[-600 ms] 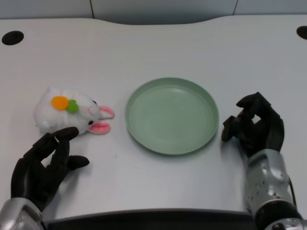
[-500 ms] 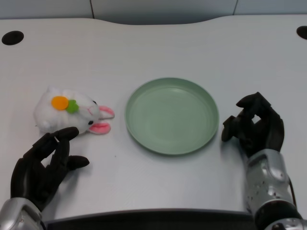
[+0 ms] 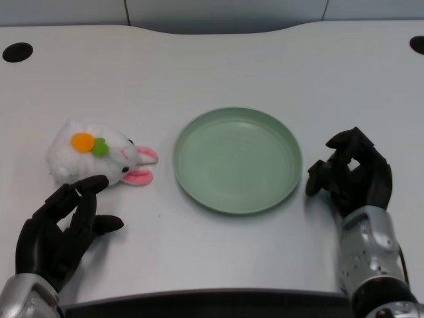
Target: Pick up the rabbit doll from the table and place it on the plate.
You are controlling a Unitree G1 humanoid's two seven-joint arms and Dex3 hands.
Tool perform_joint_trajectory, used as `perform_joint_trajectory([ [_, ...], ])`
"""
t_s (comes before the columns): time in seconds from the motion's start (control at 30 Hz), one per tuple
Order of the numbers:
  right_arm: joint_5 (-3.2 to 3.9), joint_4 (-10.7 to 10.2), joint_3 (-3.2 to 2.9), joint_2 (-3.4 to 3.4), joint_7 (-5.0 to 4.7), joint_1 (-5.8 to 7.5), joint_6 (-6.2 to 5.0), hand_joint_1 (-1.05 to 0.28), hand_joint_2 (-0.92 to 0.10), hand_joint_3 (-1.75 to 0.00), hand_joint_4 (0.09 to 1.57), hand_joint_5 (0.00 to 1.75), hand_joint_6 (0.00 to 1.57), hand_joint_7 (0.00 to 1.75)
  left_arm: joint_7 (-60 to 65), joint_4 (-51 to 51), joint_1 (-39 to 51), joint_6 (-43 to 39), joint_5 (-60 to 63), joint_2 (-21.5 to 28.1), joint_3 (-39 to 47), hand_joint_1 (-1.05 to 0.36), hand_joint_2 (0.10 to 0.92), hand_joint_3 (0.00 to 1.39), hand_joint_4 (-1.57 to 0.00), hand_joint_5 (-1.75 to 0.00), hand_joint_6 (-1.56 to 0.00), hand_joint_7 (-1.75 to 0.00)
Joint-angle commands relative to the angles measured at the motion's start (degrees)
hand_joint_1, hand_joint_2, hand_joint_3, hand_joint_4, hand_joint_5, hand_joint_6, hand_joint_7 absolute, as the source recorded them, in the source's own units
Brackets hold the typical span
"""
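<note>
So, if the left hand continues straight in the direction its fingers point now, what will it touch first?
Most likely the rabbit doll. The left hand holds nothing, and its fingertips point up and slightly right, ending at the doll's near edge. Whether they touch it already, the single view cannot show.

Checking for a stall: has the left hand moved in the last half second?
No. The left hand sits in the same spot, fingertips just below the rabbit doll, at the same offset from the green plate, which also hasn't shifted.

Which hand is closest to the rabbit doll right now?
The left hand: its fingers reach up to the rabbit doll. The right hand sits beyond the green plate, curled.
</note>
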Motion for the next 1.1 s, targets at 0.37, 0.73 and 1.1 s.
perform_joint_trajectory([
  [0.37,-0.23,-0.2,0.29,0.50,-0.14,0.30,-0.60,-1.05,-0.57,-1.28,1.57,1.46,1.14,1.75,0.5,-11.5,4.3,-0.4,-2.3,-1.2,0.7,-0.47,0.921,0.45,-0.54,-1.49,-0.63,-0.83],
  [0.73,-0.64,-0.3,0.71,0.54,-1.50,0.06,0.07,-1.05,-0.59,-1.32,1.57,1.50,1.15,1.75,-1.9,-18.6,3.6,-2.5,-2.0,1.1,0.0,-0.50,0.921,0.46,-0.53,-1.58,-0.63,-0.87],
  [1.1,-1.04,0.3,1.16,0.46,-1.25,0.11,-1.30,-1.05,-0.58,-1.32,1.57,1.49,1.15,1.75,-8.9,-12.1,-4.8,-17.2,14.8,16.4,-4.7,-0.49,0.921,0.50,-0.46,-1.40,-0.55,-0.69],
])
